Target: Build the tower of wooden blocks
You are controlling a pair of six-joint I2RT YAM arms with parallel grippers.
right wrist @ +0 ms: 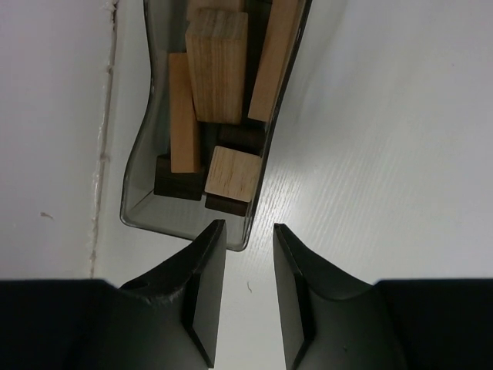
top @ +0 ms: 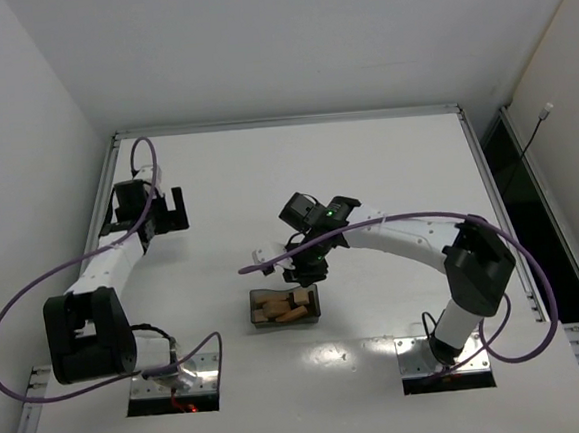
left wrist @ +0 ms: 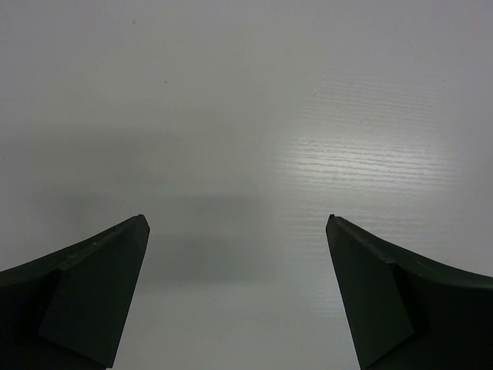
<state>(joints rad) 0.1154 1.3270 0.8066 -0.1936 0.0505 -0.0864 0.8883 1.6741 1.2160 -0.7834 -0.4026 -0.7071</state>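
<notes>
No tower stands on the bench (top: 385, 159) yet. Its wood blocks (top: 280, 309) lie heaped in the dark translucent tray (right wrist: 135, 202), between the arms and a little beyond their bases. Light tan sticks (right wrist: 217, 69) are piled over dark brown cubes (right wrist: 177, 183), with one small tan cube (right wrist: 233, 173) at the near end. The right claw (right wrist: 249, 228) hangs at that end, jaws drawn narrow, with bare bench showing in the gap and the tray's corner rim just by the tips. No block sits between them, and whether a finger touches the rim I cannot tell. The left claw (left wrist: 237, 220) is spread wide over bare bench, well apart on the left (idle, by the look of it).

The step in hand looks like taking the tray by its rim to shift it. To do it well, widen the jaws a little, centre them over the rim rather than the small tan cube, and come straight down so the fingers straddle the wall and clear the neighbouring sticks. Grip the wall, move the tray gently, and set it squarely on open bench, since the blocks still lie in it
</notes>
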